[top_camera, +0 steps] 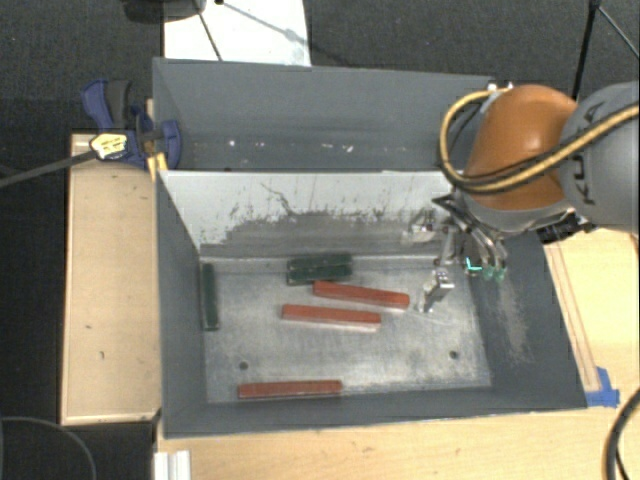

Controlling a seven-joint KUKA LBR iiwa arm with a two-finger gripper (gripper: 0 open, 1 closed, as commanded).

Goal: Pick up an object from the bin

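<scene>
Nearest candidate: the upper red-brown bar [362, 294], lying flat on the floor right of centre. Its long axis runs left to right across the view, dipping slightly toward its right end. That end sits just beside the gripper [434, 294], which stands to the bar's right and roughly in line with its length. In my judgement the coming move turns on a short shift leftward along that axis.

How far the gripper stands open cannot be told; no object is seen in its hold.

The bar reads as a slim, straight-edged stick with a matt face. A second red-brown bar [330, 315] lies near and almost parallel, toward the front. A dark green block [320, 268] lies behind. A third red-brown bar [290, 390] and a dark green strip [209, 296] lie well apart. The bin [320, 108] is grey metal, with a scuffed floor.
</scene>
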